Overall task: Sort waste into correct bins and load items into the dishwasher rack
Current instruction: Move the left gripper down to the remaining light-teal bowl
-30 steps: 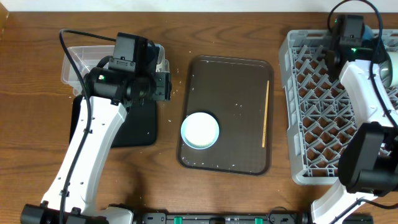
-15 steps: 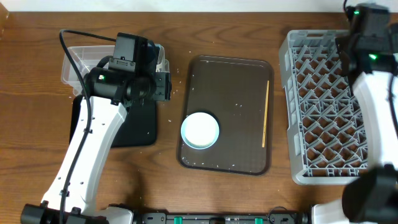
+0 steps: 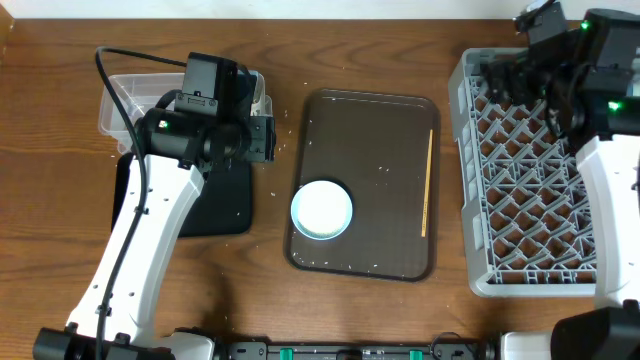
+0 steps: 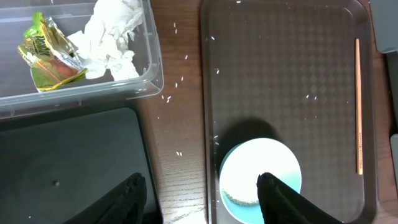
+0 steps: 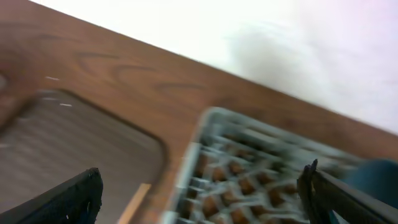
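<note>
We see a wooden table (image 3: 350, 30) filling the overhead view. The light-grey dishwasher rack (image 3: 520, 200) takes up the right side, and its lattice cells that show hold nothing. At the centre lies the brown serving tray (image 3: 370, 140). To its left is the shallow black tray (image 3: 215, 205), partly under the left arm, and the clear tub (image 3: 120, 100) sits just above it at the upper left; we cannot tell whether the two touch. The left gripper (image 4: 200, 199) hangs over the gap between the tub and the serving tray, its fingers spread wide with nothing between them. The right gripper (image 5: 202, 199) is over the rack's upper left corner. Its wrist view is blurred, yet the two fingers stand far apart and grip nothing. A pale mint-white bowl (image 3: 321, 209) rests upright on the lower left part of the serving tray. The wooden chopstick (image 3: 428, 180) lies along that tray's right edge, running from top to bottom. Inside the tub, crumpled white napkins (image 4: 112, 37) sit toward the right, and the yellow-green wrapper (image 4: 46, 53) is beside them on the left. Loose rice grains (image 4: 179, 153) are scattered on the table between the tub and the serving tray, with a few on the tray itself.
</note>
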Controlling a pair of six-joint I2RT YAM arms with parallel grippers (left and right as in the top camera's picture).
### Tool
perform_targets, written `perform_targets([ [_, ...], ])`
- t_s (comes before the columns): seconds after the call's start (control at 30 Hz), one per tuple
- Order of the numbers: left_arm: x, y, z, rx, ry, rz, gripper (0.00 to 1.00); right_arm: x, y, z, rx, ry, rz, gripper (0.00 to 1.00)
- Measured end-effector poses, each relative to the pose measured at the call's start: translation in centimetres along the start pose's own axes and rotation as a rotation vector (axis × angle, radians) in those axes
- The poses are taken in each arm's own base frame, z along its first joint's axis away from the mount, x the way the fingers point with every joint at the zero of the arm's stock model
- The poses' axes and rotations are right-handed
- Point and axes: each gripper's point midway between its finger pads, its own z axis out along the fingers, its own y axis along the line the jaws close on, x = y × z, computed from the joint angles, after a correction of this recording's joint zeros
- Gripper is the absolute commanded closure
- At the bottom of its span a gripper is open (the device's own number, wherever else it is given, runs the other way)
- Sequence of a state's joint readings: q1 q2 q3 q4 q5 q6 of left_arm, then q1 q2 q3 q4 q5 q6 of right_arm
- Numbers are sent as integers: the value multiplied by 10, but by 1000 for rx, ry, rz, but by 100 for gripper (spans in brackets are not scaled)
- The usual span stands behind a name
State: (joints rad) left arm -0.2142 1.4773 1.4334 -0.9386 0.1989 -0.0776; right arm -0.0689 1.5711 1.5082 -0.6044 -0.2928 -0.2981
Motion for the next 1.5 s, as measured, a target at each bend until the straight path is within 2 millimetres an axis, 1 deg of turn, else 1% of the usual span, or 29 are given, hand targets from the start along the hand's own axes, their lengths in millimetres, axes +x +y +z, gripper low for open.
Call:
perform_targets([
  [0.1, 0, 0, 0, 0, 0, 0, 40, 10, 19, 10, -76, 42, 42, 1],
  [0.3, 0, 0, 0, 0, 0, 0, 40, 40, 61, 34, -199, 175, 75, 1],
  [0.43, 3, 0, 0, 0, 11, -1, 40, 55, 82, 49, -251, 242, 74, 1],
  [0.53, 11, -2, 1, 0, 42, 1, 40, 67, 94, 59, -277, 290, 75, 1],
  [0.63, 20, -12, 5, 12, 71, 27, 40, 77, 96, 68, -254, 332, 96, 1],
  [0.8, 44, -39, 20, 45, 135, 86, 40, 88, 77, 71, -127, 381, 162, 2],
  [0.93, 55, -64, 36, 70, 160, 95, 40, 91, 68, 71, -68, 397, 195, 1],
  [1.07, 61, -86, 59, 68, 183, 80, 40, 93, 65, 70, -45, 403, 207, 1],
  [1.13, 65, -99, 73, 68, 195, 73, 40, 93, 64, 70, -38, 405, 212, 1],
  [1.23, 76, -117, 94, 62, 228, 74, 40, 95, 63, 70, -33, 414, 215, 1],
  [1.33, 93, -125, 113, 31, 278, 67, 40, 96, 63, 69, -31, 419, 216, 1],
  [1.43, 106, -127, 128, -5, 317, 56, 40, 96, 63, 69, -30, 420, 216, 1],
  [1.5, 112, -127, 134, -21, 334, 48, 41, 96, 63, 69, -30, 420, 216, 1],
])
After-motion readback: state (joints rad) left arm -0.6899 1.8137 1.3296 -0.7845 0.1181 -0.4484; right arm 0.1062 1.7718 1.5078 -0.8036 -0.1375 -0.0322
